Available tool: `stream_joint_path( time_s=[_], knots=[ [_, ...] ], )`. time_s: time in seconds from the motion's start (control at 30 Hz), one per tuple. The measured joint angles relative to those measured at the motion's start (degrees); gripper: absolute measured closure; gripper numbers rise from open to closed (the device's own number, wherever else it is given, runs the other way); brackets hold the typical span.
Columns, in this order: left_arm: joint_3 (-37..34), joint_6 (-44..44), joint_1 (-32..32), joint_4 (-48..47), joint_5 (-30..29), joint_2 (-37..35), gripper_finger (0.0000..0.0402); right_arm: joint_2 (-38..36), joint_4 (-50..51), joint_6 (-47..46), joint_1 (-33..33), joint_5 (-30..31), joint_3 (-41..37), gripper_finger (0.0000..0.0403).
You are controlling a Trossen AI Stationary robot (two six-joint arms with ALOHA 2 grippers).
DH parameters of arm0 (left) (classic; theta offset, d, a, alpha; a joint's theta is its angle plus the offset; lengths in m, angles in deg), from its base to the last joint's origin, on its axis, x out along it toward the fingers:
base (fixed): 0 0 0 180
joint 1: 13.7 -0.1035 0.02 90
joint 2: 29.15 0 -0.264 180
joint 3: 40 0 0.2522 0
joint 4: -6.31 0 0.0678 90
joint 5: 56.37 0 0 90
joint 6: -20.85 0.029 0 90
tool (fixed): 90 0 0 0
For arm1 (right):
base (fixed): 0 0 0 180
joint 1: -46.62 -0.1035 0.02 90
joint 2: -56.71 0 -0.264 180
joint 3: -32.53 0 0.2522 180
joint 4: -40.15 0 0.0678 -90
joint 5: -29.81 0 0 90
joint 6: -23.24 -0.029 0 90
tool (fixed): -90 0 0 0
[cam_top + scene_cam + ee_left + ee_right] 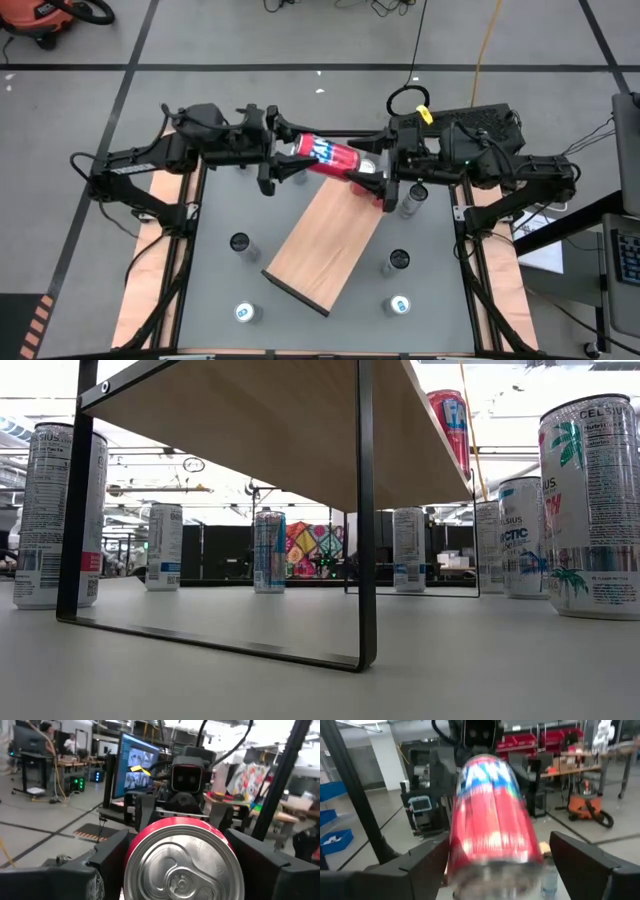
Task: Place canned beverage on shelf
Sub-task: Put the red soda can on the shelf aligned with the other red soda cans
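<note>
Above the far end of the shelf (pixel 320 245), in the high view, the can (pixel 330 155) lies on its side in the air. Its long axis runs from about 10 o'clock to 4 o'clock. The left gripper (pixel 283 163) is at its 10 o'clock end and the right gripper (pixel 378 180) at its 4 o'clock end, so both are equally near. The board slants from 7 o'clock to 1 o'clock, and the can is over its 1 o'clock end. Spare cans (pixel 239 243) stand on the table (pixel 220 280) on either side of the board, and at least one red can already stands on the board's far end, partly hidden by the right gripper.

In the low view the shelf (pixel 270 420) is a raised board on thin black frames, seen from beneath. A red can (pixel 450 420), not the held one, shows just past its 2 o'clock edge, above the board's level and standing on it.

In the left wrist view the tab end of the can (pixel 185 860) faces the camera. The left fingers (pixel 107 860) press its sides at 9 and 3 o'clock, clamped on it as far as I can judge.

In the right wrist view the can (pixel 492 825) points away from the camera. The right fingers (pixel 585 860) stand apart, with a gap on the 3 o'clock side, so this arm looks to be letting go.

My reading is that the left arm must turn the can upright and lower it toward 6 o'clock onto the bare wood, well inside the edges.
</note>
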Motion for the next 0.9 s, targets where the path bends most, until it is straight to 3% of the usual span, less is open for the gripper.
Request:
stream_joint_path(
  time_s=[0.5, 0.9],
  knots=[
    [0.0, 8.0, -11.4, -12.0, 16.4, 0.2, 0.0122, -7.9, 12.5, -6.5, 0.0, -0.2, 0.0, 0.0083],
    [0.1, 15.1, -18.6, -16.0, 24.8, 8.1, 0.0122, -14.7, 17.5, -4.0, 1.1, 0.5, 0.0, 0.0083]
  ],
)
